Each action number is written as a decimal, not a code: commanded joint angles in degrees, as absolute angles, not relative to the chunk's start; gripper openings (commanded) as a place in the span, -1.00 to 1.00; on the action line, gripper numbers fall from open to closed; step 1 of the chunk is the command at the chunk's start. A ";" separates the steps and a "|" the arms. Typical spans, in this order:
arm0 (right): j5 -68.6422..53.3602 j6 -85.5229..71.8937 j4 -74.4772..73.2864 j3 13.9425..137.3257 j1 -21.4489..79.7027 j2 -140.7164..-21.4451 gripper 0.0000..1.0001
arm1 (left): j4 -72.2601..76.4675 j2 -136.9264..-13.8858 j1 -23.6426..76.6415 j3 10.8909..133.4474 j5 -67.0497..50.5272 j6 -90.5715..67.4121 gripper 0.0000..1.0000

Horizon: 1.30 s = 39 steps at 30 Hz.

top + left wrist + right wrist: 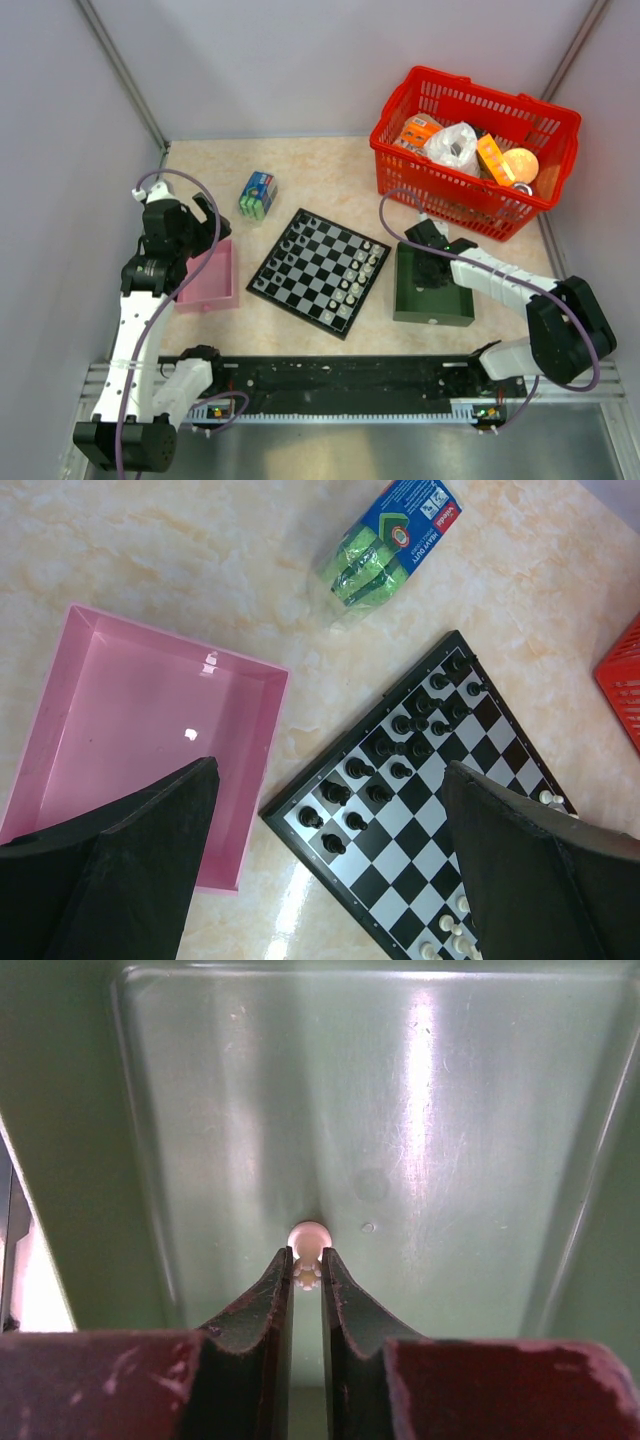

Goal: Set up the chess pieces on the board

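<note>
The chessboard [318, 270] lies mid-table with dark pieces [291, 251] along its left side and pale pieces [355, 283] along its right. In the left wrist view the board [430, 810] shows dark pieces [385, 765] and a few pale ones [450, 930]. My left gripper [330, 880] is open and empty, above the gap between the pink tray and the board. My right gripper [307, 1265] is down inside the green tray [450, 1110], shut on a pale chess piece [308, 1245] that still rests on the tray floor.
A pink tray [212, 277] sits left of the board and looks empty. The green tray [432, 300] sits right of it. A red basket [470, 150] of items stands at the back right. A green sponge pack [257, 194] lies behind the board.
</note>
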<state>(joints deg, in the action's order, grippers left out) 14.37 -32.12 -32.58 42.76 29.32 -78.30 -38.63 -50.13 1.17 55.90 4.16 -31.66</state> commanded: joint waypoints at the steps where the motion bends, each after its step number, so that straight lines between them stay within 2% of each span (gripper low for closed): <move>1: 15.20 -30.59 -33.57 45.35 28.65 -76.29 -0.84 | -37.18 -49.57 0.88 56.51 4.83 -32.08 0.98; 9: 13.98 -29.01 -39.63 51.23 28.65 -70.15 -0.92 | -36.65 -49.57 0.79 56.16 4.57 -32.34 0.97; 15: 8.53 -29.97 -40.96 55.45 30.31 -66.19 -0.99 | -35.86 -50.18 0.88 55.72 3.87 -32.61 0.98; 21: 11.94 -34.97 -40.78 57.92 43.74 -67.14 -1.00 | -35.86 -50.01 0.88 55.55 4.13 -32.52 0.98; 28: 16.43 -39.64 -39.99 60.03 62.73 -74.96 -1.00 | -36.30 -49.31 0.79 55.46 4.57 -32.34 0.97; 33: 17.75 -39.73 -38.77 61.35 69.77 -80.15 -1.00 | -36.56 -48.87 0.79 55.46 4.57 -32.34 0.97; 39: 17.31 -37.18 -36.48 62.14 72.51 -84.54 -1.00 | -37.26 -48.43 0.79 55.63 5.62 -31.90 0.98</move>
<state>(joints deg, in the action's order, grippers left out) 15.81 -38.26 -39.40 58.37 71.26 -82.65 -38.63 -49.82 1.17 55.68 4.38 -32.03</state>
